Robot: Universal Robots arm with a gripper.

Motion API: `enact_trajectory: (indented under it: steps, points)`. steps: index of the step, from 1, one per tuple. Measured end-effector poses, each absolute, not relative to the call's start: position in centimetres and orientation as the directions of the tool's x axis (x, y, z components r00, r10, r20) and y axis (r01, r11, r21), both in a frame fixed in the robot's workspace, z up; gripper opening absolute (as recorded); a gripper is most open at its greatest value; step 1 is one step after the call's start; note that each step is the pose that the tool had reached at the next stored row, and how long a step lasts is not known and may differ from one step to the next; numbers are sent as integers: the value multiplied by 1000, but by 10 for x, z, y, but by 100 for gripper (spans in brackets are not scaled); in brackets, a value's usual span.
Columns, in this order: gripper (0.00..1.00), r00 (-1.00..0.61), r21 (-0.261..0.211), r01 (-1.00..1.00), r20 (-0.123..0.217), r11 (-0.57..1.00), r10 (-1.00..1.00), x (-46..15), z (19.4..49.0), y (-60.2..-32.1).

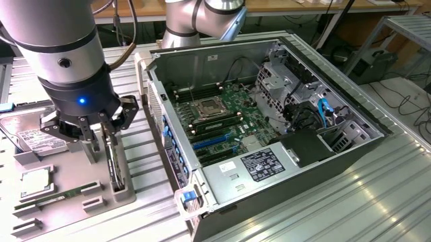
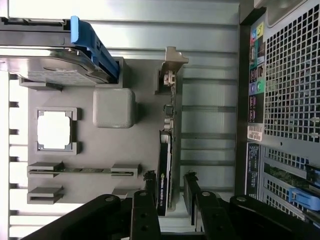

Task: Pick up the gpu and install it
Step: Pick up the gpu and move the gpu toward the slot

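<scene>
Gripper (image 2: 169, 200), fingers spread, flanked the upright gpu (image 2: 165, 170) in its grey tray (image 2: 100, 150); closing off-centre could tilt the card and let it slip.

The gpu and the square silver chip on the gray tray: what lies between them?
In the wrist view, a raised gray block of the tray lies between the gpu and the silver chip.

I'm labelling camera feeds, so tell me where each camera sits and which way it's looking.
Exterior view: raised off the arm, looking down on the open computer case and parts tray; arm and gripper show.
Wrist view: on the wrist, facing down at the gpu; fingers straddle it.
Shared: gpu, parts tray, computer case, gripper.
</scene>
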State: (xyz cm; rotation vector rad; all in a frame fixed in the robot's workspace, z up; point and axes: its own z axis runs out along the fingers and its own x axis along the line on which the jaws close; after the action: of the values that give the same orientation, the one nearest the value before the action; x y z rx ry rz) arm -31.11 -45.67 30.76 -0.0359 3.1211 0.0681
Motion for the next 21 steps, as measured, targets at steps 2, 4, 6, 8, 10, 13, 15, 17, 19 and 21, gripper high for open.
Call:
enact_trajectory:
  steps: [2, 4, 6, 8, 10, 13, 15, 17, 19, 21]
  points:
    - [37, -1000, 43, -23, -20, 999, -23, -311, 307, -457]
    - [49, -1000, 43, -23, -20, 999, -23, -311, 306, -457]
    - [55, -1000, 43, -23, -20, 999, -23, -311, 305, -457]
    - [61, -1000, 43, -23, -20, 999, -23, -311, 304, -457]
    - [68, -1000, 44, -23, -20, 999, -23, -311, 301, -457]
    - [68, -1000, 45, -23, -19, 999, -23, -311, 298, -457]
    - [68, -1000, 45, -23, -19, 999, -23, -311, 296, -457]
    - [68, -1000, 45, -23, -19, 999, -23, -311, 295, -458]
    - [68, -1000, 45, -23, -19, 999, -23, -311, 293, -458]
    - [68, -1000, 45, -23, -19, 999, -23, -311, 291, -458]
